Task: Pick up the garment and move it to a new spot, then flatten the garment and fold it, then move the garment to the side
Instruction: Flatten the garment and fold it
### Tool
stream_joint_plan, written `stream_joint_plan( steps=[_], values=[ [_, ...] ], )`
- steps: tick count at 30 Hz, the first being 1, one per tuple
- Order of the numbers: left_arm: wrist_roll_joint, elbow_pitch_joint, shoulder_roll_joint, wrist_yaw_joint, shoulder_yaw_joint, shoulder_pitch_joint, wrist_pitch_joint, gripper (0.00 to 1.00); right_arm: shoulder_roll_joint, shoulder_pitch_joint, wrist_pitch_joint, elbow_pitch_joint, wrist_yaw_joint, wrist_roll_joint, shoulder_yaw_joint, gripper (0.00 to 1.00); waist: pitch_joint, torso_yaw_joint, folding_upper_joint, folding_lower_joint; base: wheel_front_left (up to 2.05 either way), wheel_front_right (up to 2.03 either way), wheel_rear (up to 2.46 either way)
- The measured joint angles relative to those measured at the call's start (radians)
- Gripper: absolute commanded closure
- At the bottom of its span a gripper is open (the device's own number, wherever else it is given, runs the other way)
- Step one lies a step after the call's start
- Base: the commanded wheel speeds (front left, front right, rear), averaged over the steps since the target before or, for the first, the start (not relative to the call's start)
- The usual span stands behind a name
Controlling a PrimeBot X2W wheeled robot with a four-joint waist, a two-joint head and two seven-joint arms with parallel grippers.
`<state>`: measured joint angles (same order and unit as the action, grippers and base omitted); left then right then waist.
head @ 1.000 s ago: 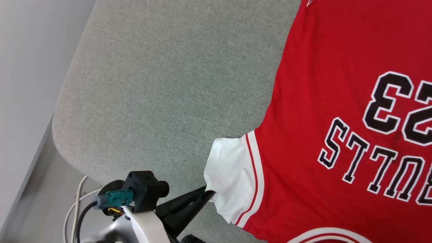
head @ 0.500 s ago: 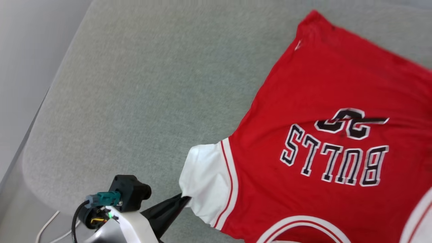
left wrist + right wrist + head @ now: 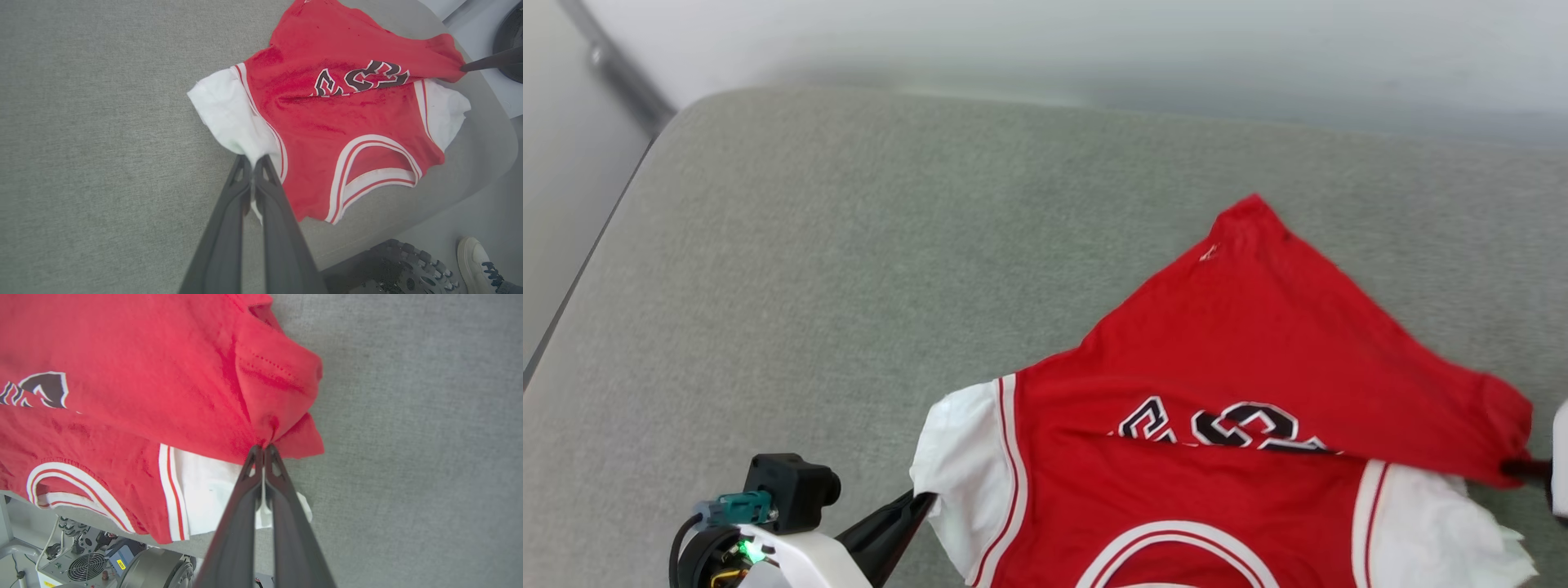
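Grey padded surface (image 3: 809, 269) lies open across its whole left half and in a band along the far edge, with room for a gripper to pass. The garment (image 3: 1258, 343) takes up the near right part, bunched and raised. Off the edge beside its collar stand a black wheel with rollers round its rim and a person's shoe (image 3: 474, 255).

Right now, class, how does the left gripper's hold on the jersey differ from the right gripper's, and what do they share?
1. The left gripper pinches a white sleeve; the right gripper pinches a red hem corner.
2. The left gripper's cloth lies unfolded; the right gripper's is folded over the print and the other sleeve.
Both have jaws shut on the garment.
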<state>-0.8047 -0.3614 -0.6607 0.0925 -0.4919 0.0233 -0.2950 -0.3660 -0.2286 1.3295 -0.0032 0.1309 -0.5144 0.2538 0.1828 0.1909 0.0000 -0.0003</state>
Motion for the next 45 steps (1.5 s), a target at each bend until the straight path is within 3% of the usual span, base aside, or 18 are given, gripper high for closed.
stream_joint_plan(
  steps=[8, 18, 19, 20, 21, 31, 38, 45],
  values=[
    [0.004, 0.029, 0.024, 0.032, 0.022, 0.012, 0.049, 1.0, 0.078, 0.21, -0.047, -0.13, 0.0, -0.041, 0.074, 1.0, -0.058, -0.064, 0.0, 0.0, 0.0, 0.0, 0.0],
    [0.008, 0.062, 0.074, 0.054, 0.03, 0.009, 0.096, 1.0, 0.123, 0.342, -0.099, -0.134, 0.0, -0.041, 0.038, 1.0, -0.081, -0.085, 0.0, 0.0001, 0.0, 0.0, 0.0],
    [0.008, 0.063, 0.075, 0.055, 0.029, 0.009, 0.096, 1.0, 0.115, 0.342, -0.108, -0.136, 0.0, -0.043, 0.022, 0.84, -0.083, -0.086, 0.0, 0.0001, 0.0, 0.0, 0.0],
    [0.008, 0.063, 0.075, 0.054, 0.028, 0.009, 0.096, 1.0, 0.101, 0.341, -0.119, -0.141, 0.0, -0.051, 0.003, 0.04, -0.084, -0.087, 0.0, 0.0001, 0.0, 0.0, 0.0],
    [0.008, 0.062, 0.075, 0.054, 0.027, 0.009, 0.096, 1.0, 0.08, 0.341, -0.131, -0.148, 0.0, -0.051, -0.012, 0.0, -0.084, -0.087, 0.0, 0.0001, 0.0, 0.0, 0.0],
    [0.025, 0.041, 0.076, 0.058, 0.01, 0.001, 0.096, 1.0, -0.041, 0.234, -0.151, -0.225, 0.0, -0.115, -0.062, 0.0, -0.059, -0.064, 0.0, 0.0003, 0.0, 0.0, 0.0],
    [0.054, 0.006, 0.079, 0.053, -0.012, -0.044, 0.088, 1.0, -0.057, 0.033, -0.098, -0.243, 0.0, -0.112, -0.109, 0.0, 0.003, -0.016, 0.0, 0.0004, 0.0, 0.0, 0.0],
    [0.073, 0.013, 0.11, 0.03, -0.043, -0.093, 0.091, 1.0, -0.05, -0.156, -0.07, -0.114, 0.0, -0.03, -0.167, 0.0, 0.076, 0.064, 0.0, 0.0005, 0.0, 0.0, 0.0]
  ],
)
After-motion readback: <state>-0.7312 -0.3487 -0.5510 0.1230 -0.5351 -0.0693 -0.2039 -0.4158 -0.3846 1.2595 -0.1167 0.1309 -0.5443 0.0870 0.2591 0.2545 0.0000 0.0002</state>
